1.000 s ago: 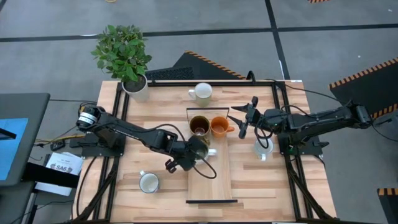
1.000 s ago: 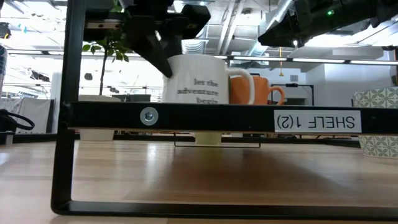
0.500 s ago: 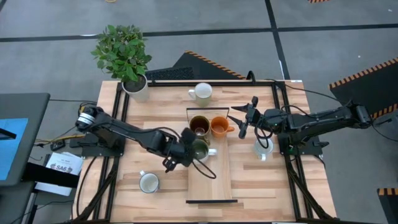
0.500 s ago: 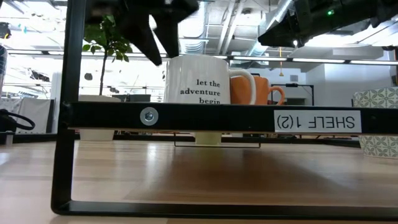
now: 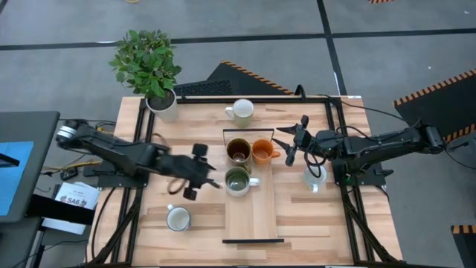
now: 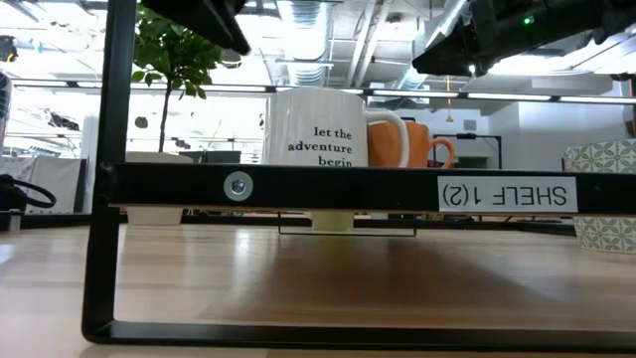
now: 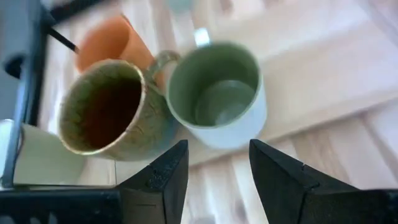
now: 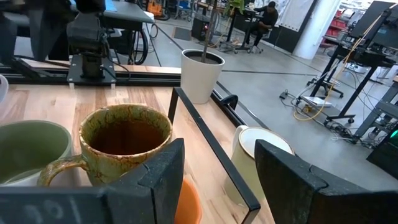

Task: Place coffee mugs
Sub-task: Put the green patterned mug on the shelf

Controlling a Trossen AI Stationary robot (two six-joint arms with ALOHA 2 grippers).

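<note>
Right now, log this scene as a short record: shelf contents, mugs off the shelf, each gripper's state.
shelf: holds three mugs
on shelf: dark brown mug, orange mug, olive green mug
off shelf: white mug at back, white mug front left, pale mug under right arm
left gripper: open, empty, left of the shelf
right gripper: open, empty, beside the orange mug
</note>
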